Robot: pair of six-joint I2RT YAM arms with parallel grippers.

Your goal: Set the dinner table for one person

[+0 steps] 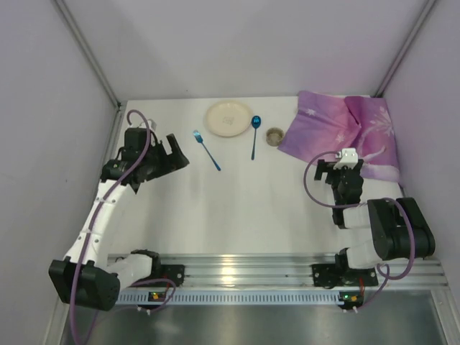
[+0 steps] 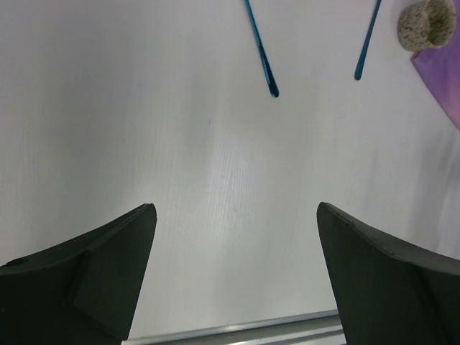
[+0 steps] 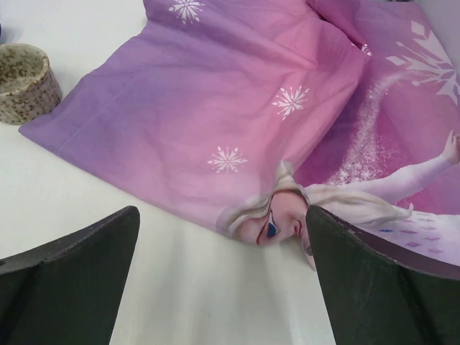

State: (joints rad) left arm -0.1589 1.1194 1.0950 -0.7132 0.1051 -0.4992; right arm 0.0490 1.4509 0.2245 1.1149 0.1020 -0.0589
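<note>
The white dinner table (image 1: 244,208) holds a cream plate (image 1: 228,117) at the back, a blue fork (image 1: 206,149) to its left and a blue spoon (image 1: 255,135) to its right. A small speckled cup (image 1: 274,136) stands beside a rumpled purple-pink placemat (image 1: 345,133), which also shows in the right wrist view (image 3: 237,108). My left gripper (image 1: 176,152) is open and empty, left of the fork. My right gripper (image 1: 345,159) is open and empty, at the placemat's near edge. In the left wrist view the fork handle (image 2: 260,50), spoon handle (image 2: 367,42) and cup (image 2: 425,24) show.
Grey walls close in the table on the left, back and right. A metal rail (image 1: 244,277) runs along the near edge by the arm bases. The cup (image 3: 25,83) stands just left of the placemat's corner in the right wrist view.
</note>
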